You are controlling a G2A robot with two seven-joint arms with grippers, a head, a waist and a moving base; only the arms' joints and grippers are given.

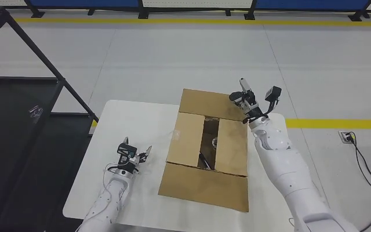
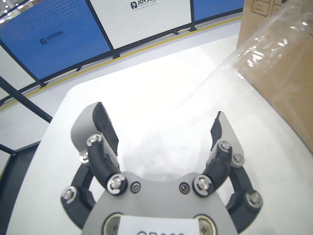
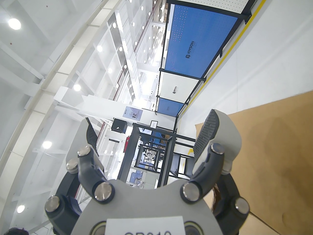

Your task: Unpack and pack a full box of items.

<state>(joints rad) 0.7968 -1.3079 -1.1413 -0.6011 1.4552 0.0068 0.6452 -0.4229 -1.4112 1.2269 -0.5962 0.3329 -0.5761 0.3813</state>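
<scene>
Cardboard box (image 1: 191, 181), flaps ajar, on table (image 1: 124, 124).
Left gripper (image 2: 159, 111) spread beside it; right gripper (image 3: 150, 121) spread at its far flap.

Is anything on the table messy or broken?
A little. Crinkled clear tape hangs loose from the edge of the cardboard box, on the side facing the left gripper. The box's top flaps are only partly open, leaving a narrow gap in the middle. Nothing looks spilled or broken.
</scene>
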